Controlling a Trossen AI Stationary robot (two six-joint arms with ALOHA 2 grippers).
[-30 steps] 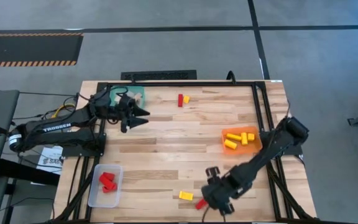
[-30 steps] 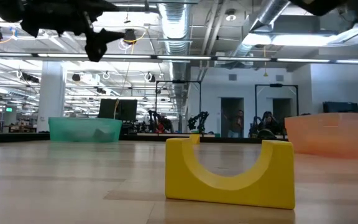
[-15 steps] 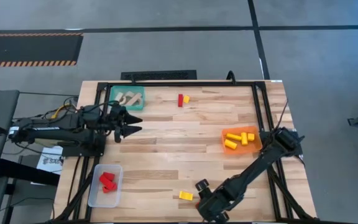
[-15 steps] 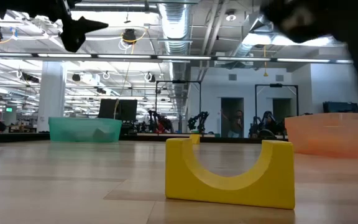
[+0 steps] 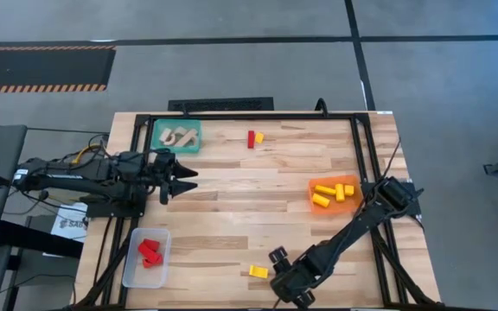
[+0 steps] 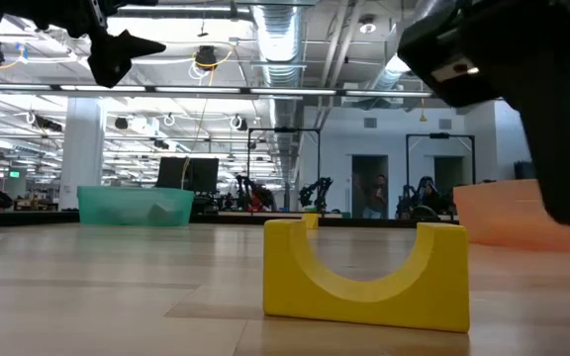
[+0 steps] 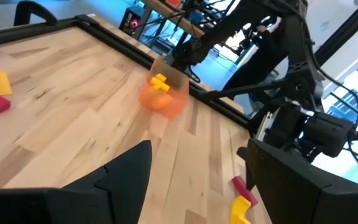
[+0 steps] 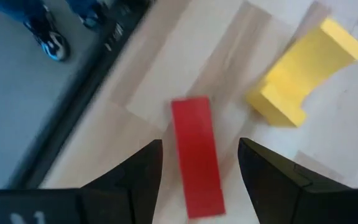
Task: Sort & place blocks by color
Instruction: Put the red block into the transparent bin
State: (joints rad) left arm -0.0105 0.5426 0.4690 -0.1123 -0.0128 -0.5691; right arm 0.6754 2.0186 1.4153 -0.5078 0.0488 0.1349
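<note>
A red brick [image 8: 197, 158] lies flat on the table near its near edge, beside a yellow arch block [image 8: 303, 68], which also shows in the high view [image 5: 258, 271] and the low view [image 6: 364, 272]. My right gripper [image 8: 201, 149] is open and points down over the brick, one finger on each side, apart from it. In the high view my right gripper [image 5: 285, 278] hides the brick. My left gripper [image 5: 178, 178] is open and empty above the table's left part. A red and a yellow block [image 5: 253, 138] lie near the far edge.
A teal tray [image 5: 178, 136] at the far left holds pale wood blocks. An orange tray [image 5: 350, 201] at the right holds yellow blocks. A clear tray [image 5: 132, 268] at the near left holds red blocks. The black frame rail runs close in front of the red brick.
My right gripper has moved toward the table's near edge and come down over the red brick, which it now covers in the high view. My left gripper has drawn back from the teal tray toward the left and near side. The blocks have not moved.
</note>
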